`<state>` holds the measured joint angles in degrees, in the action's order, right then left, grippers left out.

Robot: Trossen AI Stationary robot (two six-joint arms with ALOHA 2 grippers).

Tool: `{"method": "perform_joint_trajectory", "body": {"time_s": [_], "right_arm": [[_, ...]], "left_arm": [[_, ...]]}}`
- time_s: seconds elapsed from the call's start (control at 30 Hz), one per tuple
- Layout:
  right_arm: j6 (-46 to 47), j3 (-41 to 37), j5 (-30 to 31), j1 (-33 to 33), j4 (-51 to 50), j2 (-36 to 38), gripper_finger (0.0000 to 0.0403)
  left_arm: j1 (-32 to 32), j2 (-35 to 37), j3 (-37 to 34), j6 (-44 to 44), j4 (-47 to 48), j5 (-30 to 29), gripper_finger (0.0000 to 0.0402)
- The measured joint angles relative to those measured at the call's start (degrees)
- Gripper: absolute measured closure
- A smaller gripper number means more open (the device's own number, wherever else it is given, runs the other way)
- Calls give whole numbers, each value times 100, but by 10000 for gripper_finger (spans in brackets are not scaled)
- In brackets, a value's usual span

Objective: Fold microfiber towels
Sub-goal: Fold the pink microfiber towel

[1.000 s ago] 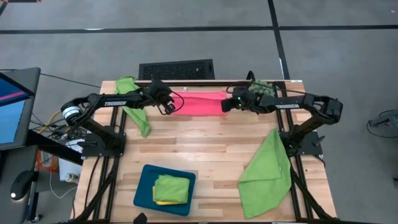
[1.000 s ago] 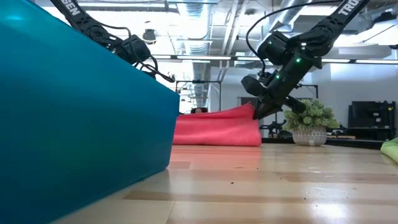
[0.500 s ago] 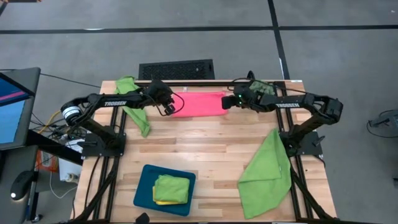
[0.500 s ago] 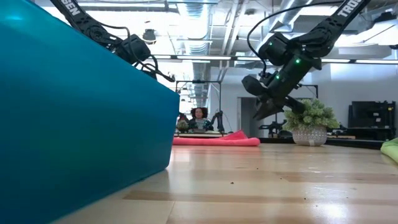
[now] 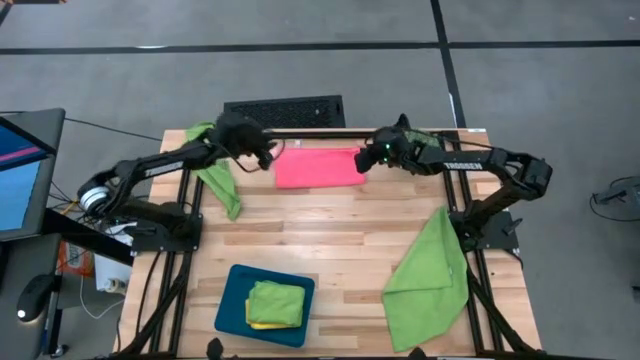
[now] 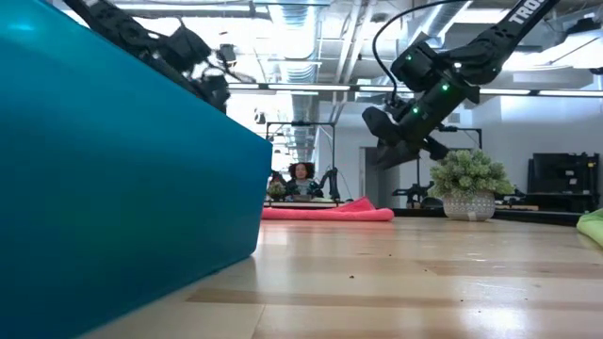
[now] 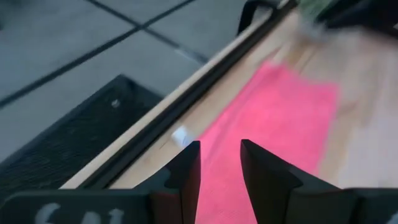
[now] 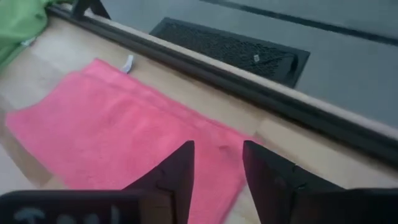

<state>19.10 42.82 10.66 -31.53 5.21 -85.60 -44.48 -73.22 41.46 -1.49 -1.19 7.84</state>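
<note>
The pink towel (image 5: 317, 167) lies flat on the worktop (image 5: 330, 235), folded into a long strip, right along the worktop's far edge. The left tool (image 5: 262, 156) hangs just off the strip's left end and the right tool (image 5: 368, 158) just off its right end. Both are above the cloth and empty, with fingers (image 7: 186, 168) parted by a narrow gap in each wrist view.

The strip sits so close to the far rail (image 8: 205, 65) that a low approach from that side could knock a finger against the rail or nudge the cloth off the edge.

With the fingers only slightly apart, a pinch on the doubled edge may catch just the top layer, and the fold would peel open when lifted.

If one tool grips and the other misses, the limp strip would swing and twist, leaving a skewed fold.

The small plant (image 6: 468, 181) stands just beyond the strip's right end; a wide swing of the right arm could clip it.

A green towel (image 5: 215, 170) lies draped just past the strip's left end and could be snagged by the left arm.
</note>
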Motion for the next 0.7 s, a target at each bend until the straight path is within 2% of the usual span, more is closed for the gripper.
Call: {"method": "perform_joint_trajectory", "body": {"time_s": [0.1,0.23,0.53,0.7], "right_arm": [[-451,63,-281,-252,-123,0,231],[-868,95,-601,-543,-159,0,222],[-2219,597,-1078,-645,-942,0,225],[-2652,801,-1164,-876,-1233,0,227]], "left_arm": [[-352,284,1,387,38,753,294],[-557,343,1,525,213,1252,294],[-574,340,1,368,562,1432,294],[-576,338,1,373,568,1438,294]]}}
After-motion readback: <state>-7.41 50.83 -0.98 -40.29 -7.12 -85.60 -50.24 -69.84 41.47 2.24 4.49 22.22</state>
